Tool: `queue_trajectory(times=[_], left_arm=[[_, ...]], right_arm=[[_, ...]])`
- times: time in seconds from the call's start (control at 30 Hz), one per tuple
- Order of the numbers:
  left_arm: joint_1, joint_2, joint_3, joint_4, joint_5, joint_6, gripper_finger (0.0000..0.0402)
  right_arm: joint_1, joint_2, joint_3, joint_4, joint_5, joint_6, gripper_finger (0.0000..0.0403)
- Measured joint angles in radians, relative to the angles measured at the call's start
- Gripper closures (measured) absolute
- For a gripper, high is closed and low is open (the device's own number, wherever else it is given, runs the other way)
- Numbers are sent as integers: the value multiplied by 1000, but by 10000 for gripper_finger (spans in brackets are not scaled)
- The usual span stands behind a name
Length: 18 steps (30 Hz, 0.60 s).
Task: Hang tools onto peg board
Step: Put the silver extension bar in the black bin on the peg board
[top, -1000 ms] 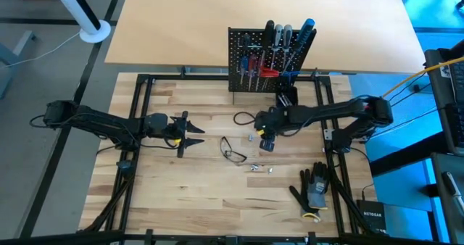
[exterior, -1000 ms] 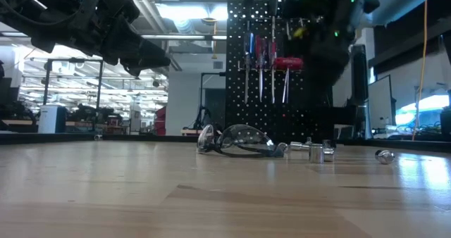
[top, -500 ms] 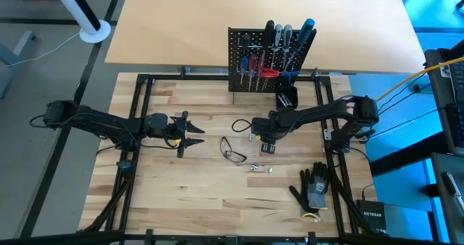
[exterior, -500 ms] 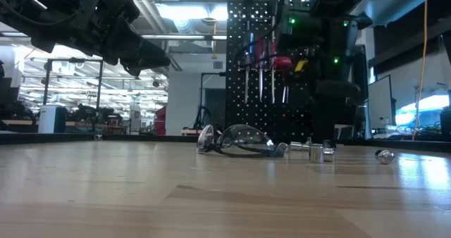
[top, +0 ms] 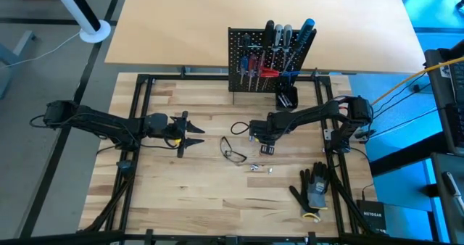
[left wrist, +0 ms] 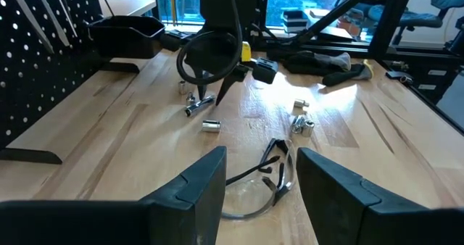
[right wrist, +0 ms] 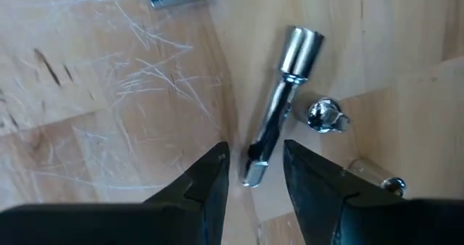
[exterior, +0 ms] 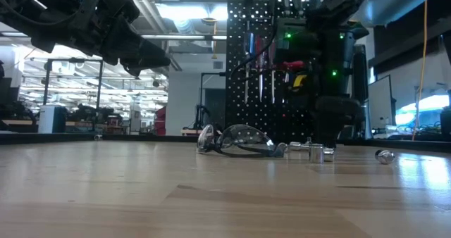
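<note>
The black peg board (top: 243,64) stands upright at the table's far side, with red, blue and black-handled screwdrivers (top: 279,46) hanging on it. My right gripper (top: 262,136) points down, open, low over a chrome socket bar (right wrist: 281,93) that lies flat on the wood. Its fingertips (right wrist: 217,165) stand on either side of the bar's near end, apart from it. My left gripper (left wrist: 261,174) waits open at the table's left, above the wood.
Clear safety glasses (top: 233,152) lie in the middle of the table. Small chrome sockets (right wrist: 324,114) lie around the bar, and more (top: 261,167) lie nearer the front. A small black cup (top: 286,98) stands by the board, and black gloves (top: 312,187) lie at the near right.
My right gripper has come down toward the table over the chrome pieces and has tipped to point more steeply down. Its fingers have kept the same gap.
</note>
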Motion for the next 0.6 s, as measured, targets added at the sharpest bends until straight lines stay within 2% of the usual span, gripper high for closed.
queue_trajectory(times=[0.6], left_arm=[[0,0,0,0,0,0,243]], right_arm=[[0,0,-2,13,0,5,270]])
